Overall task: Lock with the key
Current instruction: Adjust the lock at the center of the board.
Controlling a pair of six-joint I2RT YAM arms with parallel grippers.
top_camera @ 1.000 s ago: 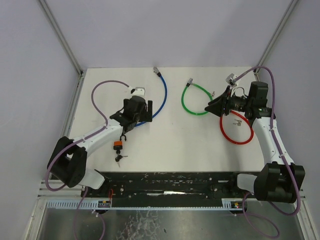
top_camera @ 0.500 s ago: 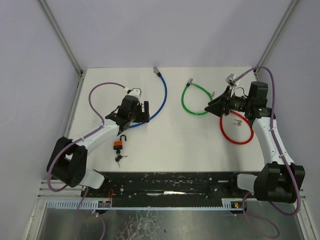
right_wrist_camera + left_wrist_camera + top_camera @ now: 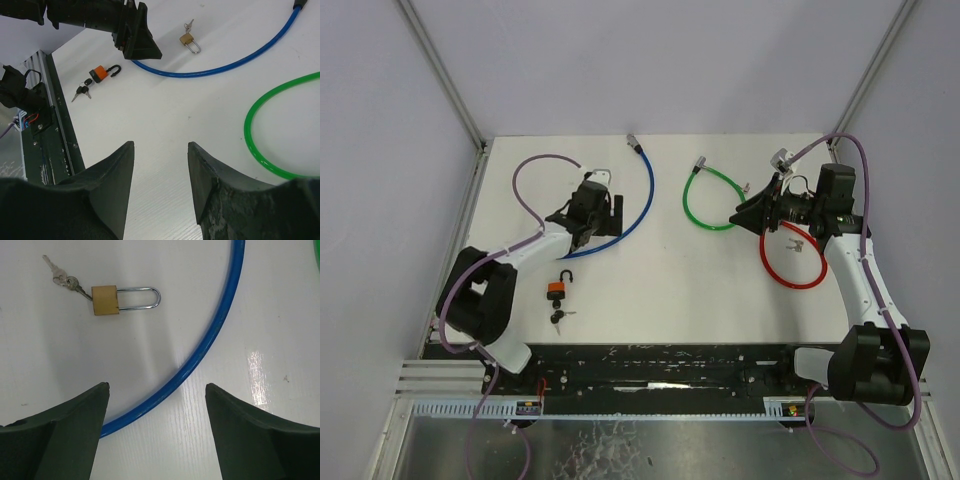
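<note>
An orange padlock (image 3: pixel 558 288) with its shackle open lies on the white table (image 3: pixel 660 280), with black-headed keys (image 3: pixel 560 317) just in front of it. Both show in the right wrist view: the padlock (image 3: pixel 99 75) and the keys (image 3: pixel 82 91). A brass padlock (image 3: pixel 106 300) with its shackle closed and silver keys (image 3: pixel 62 277) in it lies beyond the blue cable (image 3: pixel 210 340). My left gripper (image 3: pixel 592 218) is open and empty, hovering over the blue cable (image 3: pixel 645 195), well behind the orange padlock. My right gripper (image 3: pixel 748 213) is open and empty above the table by the green cable (image 3: pixel 705 205).
A red cable loop (image 3: pixel 790 262) lies under the right arm with small silver keys (image 3: pixel 798 245) inside it. The green cable (image 3: pixel 270 130) curves to the left of my right gripper (image 3: pixel 161 145). A black rail (image 3: pixel 660 362) runs along the near edge.
My left gripper has moved away from the orange padlock, back and to the right to the blue cable. The padlock and keys have stayed put. The right arm has not moved.
</note>
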